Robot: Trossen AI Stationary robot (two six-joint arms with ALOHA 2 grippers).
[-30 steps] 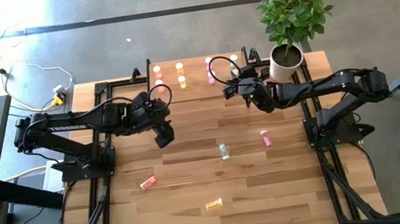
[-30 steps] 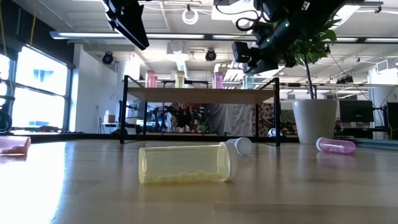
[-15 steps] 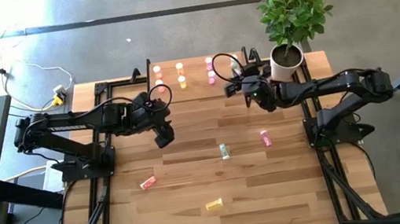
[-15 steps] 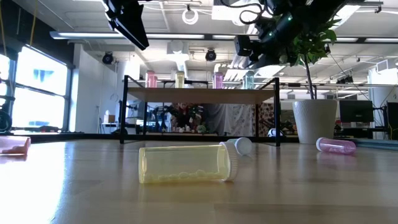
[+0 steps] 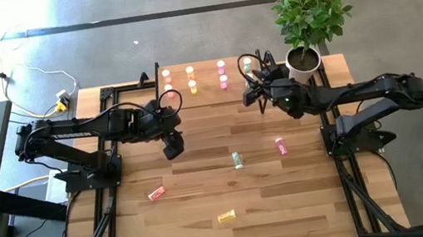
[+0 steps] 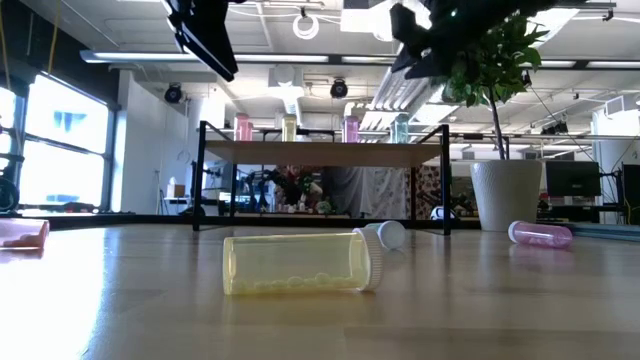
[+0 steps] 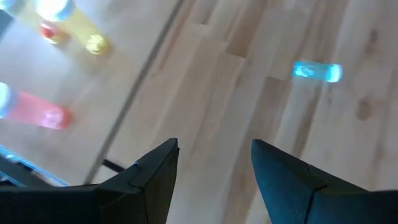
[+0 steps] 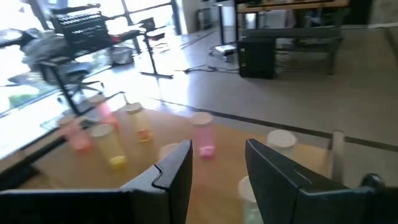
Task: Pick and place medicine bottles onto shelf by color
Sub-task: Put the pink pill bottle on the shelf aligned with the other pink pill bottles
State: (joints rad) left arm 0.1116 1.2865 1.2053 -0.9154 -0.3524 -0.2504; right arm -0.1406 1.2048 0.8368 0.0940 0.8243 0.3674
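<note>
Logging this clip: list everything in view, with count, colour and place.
shelf: one, light wood on black legs, far end of the table.
shelf bottles: at least seven, pink, yellow, pale green, upright in rows.
loose bottles: four lying on the tabletop; yellow, red-orange, pale green, pink.
plant: one, green, white pot, beside the shelf.
left gripper: dark, jaws open, before the shelf's left end.
right gripper: dark, jaws open, by the shelf's right end.

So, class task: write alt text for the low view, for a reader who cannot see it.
A yellow medicine bottle lies on its side on the wooden tabletop, close to the camera. Behind it the shelf carries upright bottles, a pink bottle lies near a white plant pot, and both dark arms hang overhead.
</note>
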